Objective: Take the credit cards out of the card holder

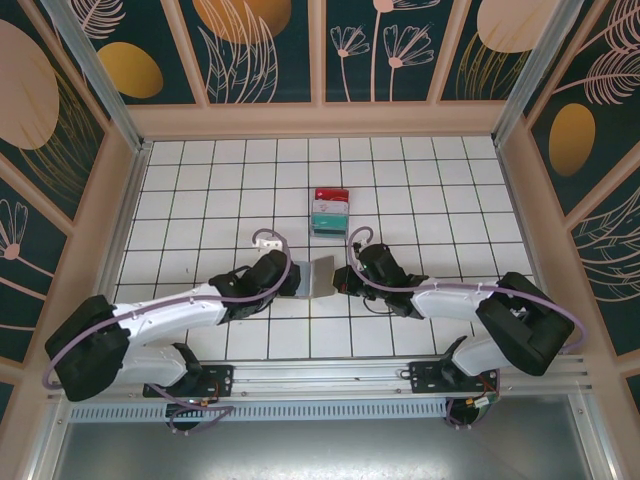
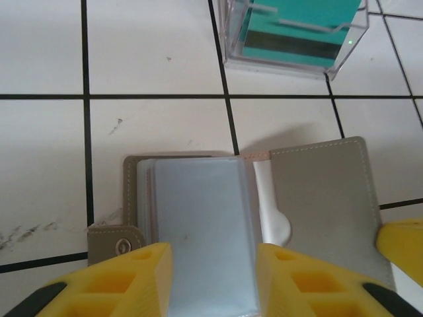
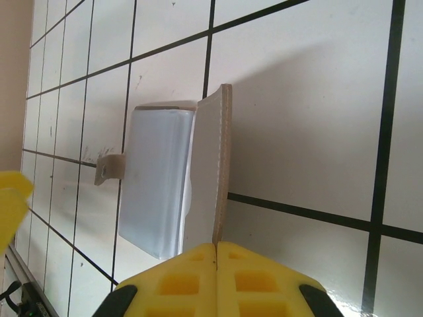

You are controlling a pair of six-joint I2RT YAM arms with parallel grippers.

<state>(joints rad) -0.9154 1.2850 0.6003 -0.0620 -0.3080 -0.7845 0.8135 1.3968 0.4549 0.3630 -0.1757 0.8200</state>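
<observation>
Yellow-fingered right claw (image 3: 216, 254) pinches shut on the upright flap of the thin grey-brown folding card holder (image 3: 206, 172); left claw (image 2: 214, 277) straddles its pale-blue panel (image 2: 198, 218), fingers partly open.

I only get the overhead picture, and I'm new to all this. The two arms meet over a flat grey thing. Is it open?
Observer: Yes. The left wrist camera shows the card holder spread open. Its pale blue-grey inner panel lies between the yellow fingers of the left gripper, which stand apart.
Visitor: And the other arm?
Observer: The right gripper is pinched shut on the edge of the holder's cover, which is lifted up.
Visitor: What about the colourful stack behind?
Observer: It sits in a clear box, and the teal card shows a dark stripe.
</observation>
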